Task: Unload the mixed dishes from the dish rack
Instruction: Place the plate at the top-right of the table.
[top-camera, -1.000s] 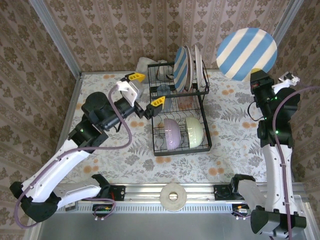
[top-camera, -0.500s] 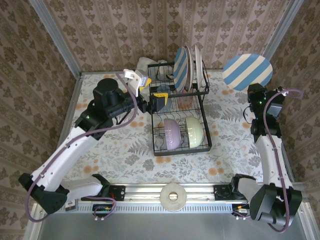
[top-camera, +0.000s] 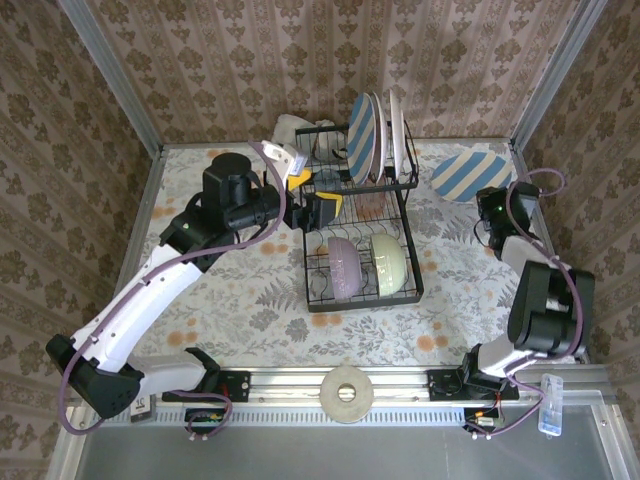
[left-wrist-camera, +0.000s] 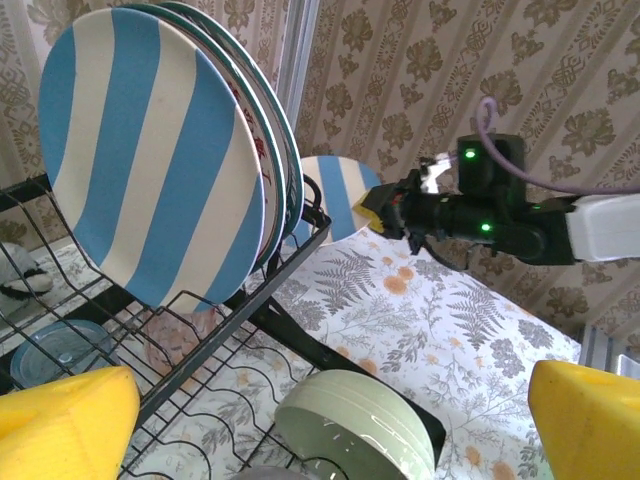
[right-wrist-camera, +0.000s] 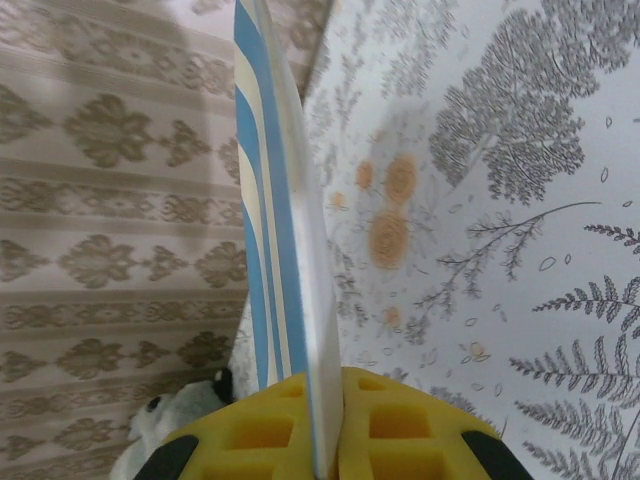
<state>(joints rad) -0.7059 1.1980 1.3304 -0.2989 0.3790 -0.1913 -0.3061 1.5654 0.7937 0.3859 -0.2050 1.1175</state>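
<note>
Right of the dish rack (top-camera: 360, 235), the right gripper (right-wrist-camera: 325, 425) is clamping a striped plate (top-camera: 470, 176) by its rim, lowering it from overhead toward the table (top-camera: 250, 300). Left of the rack, the left gripper (top-camera: 315, 195), jaws wide apart, is standing nearer the upright racked plates (top-camera: 365, 138), having advanced since earlier.

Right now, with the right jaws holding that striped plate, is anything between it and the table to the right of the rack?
Nothing visible. The striped plate, clamped by its edge in the right jaws, hangs tilted over bare flowered table to the right of the dish rack.
</note>
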